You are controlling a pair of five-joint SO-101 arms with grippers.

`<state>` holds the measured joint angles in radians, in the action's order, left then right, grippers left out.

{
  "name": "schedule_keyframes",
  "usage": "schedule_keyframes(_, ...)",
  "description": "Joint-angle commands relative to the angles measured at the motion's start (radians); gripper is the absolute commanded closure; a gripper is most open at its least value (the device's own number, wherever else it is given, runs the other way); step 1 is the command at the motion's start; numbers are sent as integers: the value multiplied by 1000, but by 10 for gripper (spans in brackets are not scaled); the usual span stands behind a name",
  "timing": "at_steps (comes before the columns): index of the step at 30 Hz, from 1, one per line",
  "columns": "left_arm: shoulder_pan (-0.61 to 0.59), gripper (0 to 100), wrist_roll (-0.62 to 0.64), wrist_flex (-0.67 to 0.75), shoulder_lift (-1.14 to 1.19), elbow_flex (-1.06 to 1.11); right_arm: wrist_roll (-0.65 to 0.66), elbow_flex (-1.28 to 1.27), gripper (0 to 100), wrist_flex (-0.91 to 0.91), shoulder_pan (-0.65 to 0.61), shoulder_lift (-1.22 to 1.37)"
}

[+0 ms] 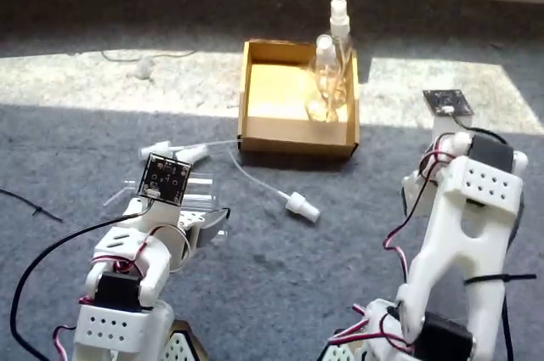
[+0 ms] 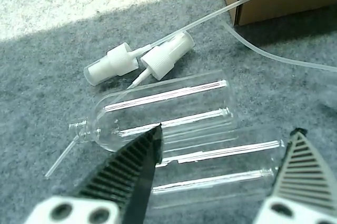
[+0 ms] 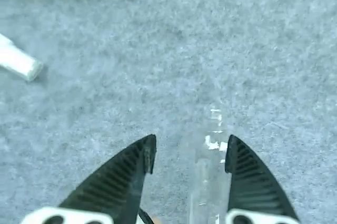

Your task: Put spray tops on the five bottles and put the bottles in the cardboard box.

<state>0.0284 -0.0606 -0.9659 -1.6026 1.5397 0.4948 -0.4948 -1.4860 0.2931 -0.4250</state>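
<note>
- One grey carpet (image 1: pixel 280 267) with a short, fuzzy pile covers the table, crossed by a sunlit band at the far side.
- Two white plastic arms stand at the near edge, the left arm (image 1: pixel 136 267) and the right arm (image 1: pixel 459 225), each trailing red and black wires.
- One cardboard box (image 1: pixel 297 144), shallow, square and open-topped, sits on the carpet beyond the arms.
- Two capped bottles, (image 1: pixel 325 81) and (image 1: pixel 342 34), of clear plastic with white spray tops, are inside the box against its right wall.
- Two bare bottles, (image 2: pixel 168 103) and (image 2: pixel 221 168), clear, cylindrical and round-shouldered, lie side by side on the carpet near the box's left corner.
- The left gripper (image 2: pixel 227 130) hangs over the nearer bare bottle, its ribbed black jaws spread wide, gripping nothing.
- The right gripper (image 3: pixel 192 138) has its jaws parted over the carpet; a clear, glinting piece (image 3: pixel 208 182) lies between them beside one jaw, and whether they touch it cannot be told.
- Two white spray tops, (image 2: pixel 108 66) and (image 2: pixel 166 55), lie touching just past the bare bottles.
- A third spray top (image 1: pixel 302 205) lies alone between the arms.
- One thin translucent tube (image 2: pixel 284 60) curves across the carpet beside the box corner.
</note>
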Motion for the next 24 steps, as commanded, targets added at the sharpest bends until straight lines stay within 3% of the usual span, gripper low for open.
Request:
schedule_keyframes(1,-7,664,-11,14,-7,-8,68,-150,810,31,16,-127)
schedule_keyframes(6,-7,664,-11,14,-7,-7,196,-228,799,87,170,-142)
schedule_keyframes(13,-7,664,-11,15,-7,-7,339,-130,689,88,349,-142)
schedule_keyframes(24,-7,664,-11,15,-7,-7,396,-257,689,165,269,-142)
